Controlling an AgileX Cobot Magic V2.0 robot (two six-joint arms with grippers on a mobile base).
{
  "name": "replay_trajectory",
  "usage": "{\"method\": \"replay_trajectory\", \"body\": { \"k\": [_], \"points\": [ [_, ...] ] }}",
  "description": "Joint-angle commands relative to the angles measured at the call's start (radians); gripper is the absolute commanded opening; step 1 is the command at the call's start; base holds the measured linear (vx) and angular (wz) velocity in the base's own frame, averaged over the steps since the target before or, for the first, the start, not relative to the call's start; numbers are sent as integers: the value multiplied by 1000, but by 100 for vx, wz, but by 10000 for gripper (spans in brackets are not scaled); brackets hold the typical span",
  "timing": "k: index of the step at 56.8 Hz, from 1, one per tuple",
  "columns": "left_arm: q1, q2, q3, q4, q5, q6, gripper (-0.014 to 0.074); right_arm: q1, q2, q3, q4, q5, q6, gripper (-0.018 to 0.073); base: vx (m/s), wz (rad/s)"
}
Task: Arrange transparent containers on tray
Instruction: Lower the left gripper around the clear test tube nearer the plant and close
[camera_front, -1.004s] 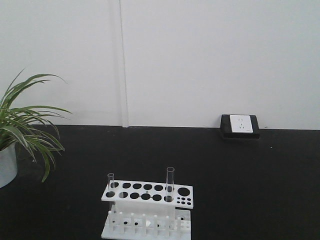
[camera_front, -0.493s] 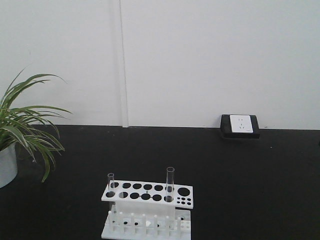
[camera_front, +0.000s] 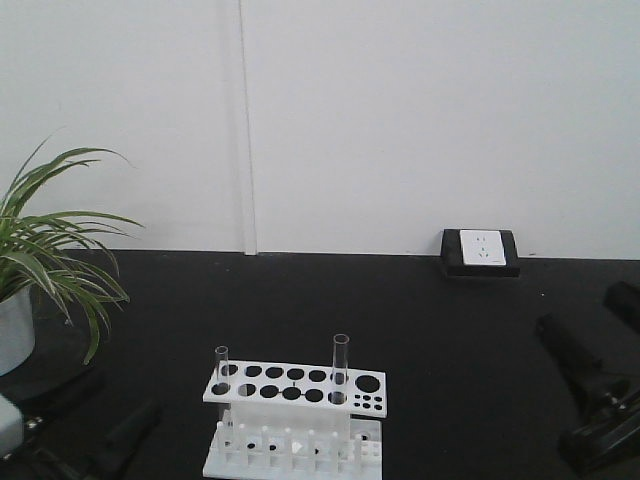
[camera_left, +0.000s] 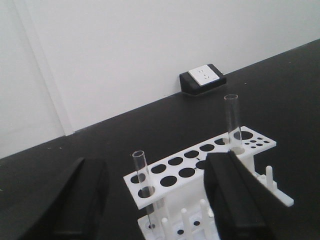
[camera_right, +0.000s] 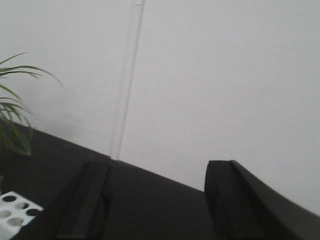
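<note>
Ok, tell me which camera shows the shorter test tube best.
The left wrist view: the shorter test tube stands close and large in the rack, rim clear. The front view shows it whole but small. The right wrist view catches only a rack corner, no tube.

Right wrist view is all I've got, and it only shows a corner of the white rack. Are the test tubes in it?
Observer: Yes. The narrower tube stands upright at the rack's left end, and the taller tube stands toward its right.
Operator: Where's the left gripper?
Observer: The left gripper is open and empty. It points at the rack from the near side.
Operator: Anything behind the rack?
Observer: A black socket box sits against the wall, off to the right.
</note>
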Motion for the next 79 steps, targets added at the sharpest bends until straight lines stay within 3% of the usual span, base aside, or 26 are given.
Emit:
{"method": "replay_trajectory", "body": {
  "k": [1,32,61,79],
  "points": [
    [-6,89,-69,-40,-144,-15,531,12,37,-29,-6,-80,21,456,0,0],
    [-6,557,-451,-59,-185,-70,531,11,220,-31,-6,-140,-30,456,0,0],
    [-6,670,-534,-50,-209,-96,521,11,235,-31,-5,-160,-38,456,0,0],
    [-6,723,-546,-50,-260,-96,405,11,235,-31,-5,-161,-38,456,0,0]
  ]
}}
